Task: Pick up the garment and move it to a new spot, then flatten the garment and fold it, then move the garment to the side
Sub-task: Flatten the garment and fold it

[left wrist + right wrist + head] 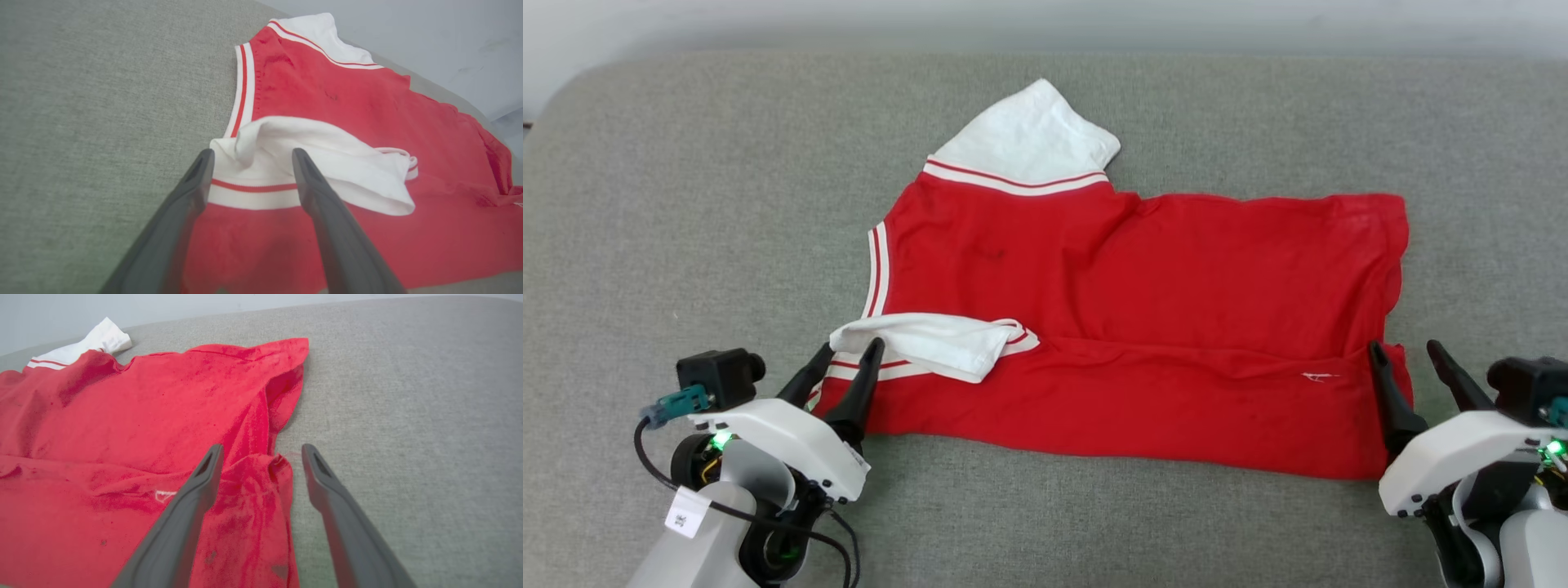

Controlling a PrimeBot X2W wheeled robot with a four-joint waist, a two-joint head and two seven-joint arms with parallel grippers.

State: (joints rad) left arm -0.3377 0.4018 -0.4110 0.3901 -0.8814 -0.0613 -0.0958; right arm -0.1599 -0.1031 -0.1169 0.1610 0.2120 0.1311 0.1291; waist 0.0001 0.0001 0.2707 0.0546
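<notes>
Tabletop (686, 204): grey woven cloth cover, matte, rounded at the far left corner. Red short-sleeved jersey (1143, 278) lies at centre, neck end toward the robot's left, hem toward its right; thin limp knit, lightly rumpled. Near long edge lies doubled over the body, with the fold line running left to right. Far sleeve is white and sticks out past the red. Near sleeve is white and flopped back across the folded strip. Striped trim (876, 269), red on white, edges the armhole. Small white mark (1319, 376) sits near the hem. Left pincer (854, 347) is spread, fingers astride the near shoulder corner, holding nothing. Right pincer (1403, 347) is spread at the near hem corner, one finger over cloth, one over bare cover, holding nothing. Judgement: fold step in hand, first lengthwise fold laid. Next move probably calls for pinching both ends of the far edge together and drawing it over evenly; the loose white sleeves want tucking first.
</notes>
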